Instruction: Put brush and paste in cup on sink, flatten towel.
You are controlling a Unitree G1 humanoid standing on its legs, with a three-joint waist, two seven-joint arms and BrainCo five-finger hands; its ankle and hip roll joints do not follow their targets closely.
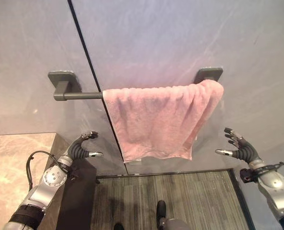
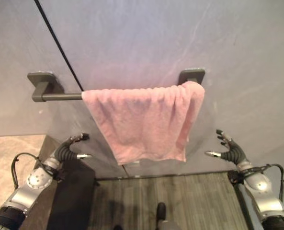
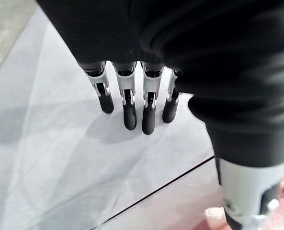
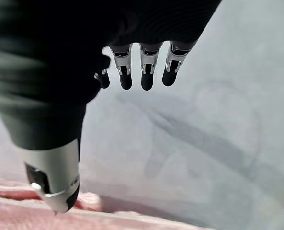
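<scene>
At the lower left, beside a mottled beige stone desk (image 1: 12,158), the left hand (image 1: 81,148) hangs with its silver, dark-tipped fingers loosely spread and holding nothing, close to the smooth grey wall (image 1: 180,33) with its thin dark seam. Right of it, a pink terry towel (image 1: 161,120) with a nubbly weave drapes over a dark grey square-ended towel bar (image 1: 77,95), bunched and folded toward the right bracket, its lower hem slanting. Farther right, well apart from the towel, the right hand (image 1: 238,147) is raised with relaxed fingers apart and empty, above a grey ribbed floor (image 1: 180,196).
</scene>
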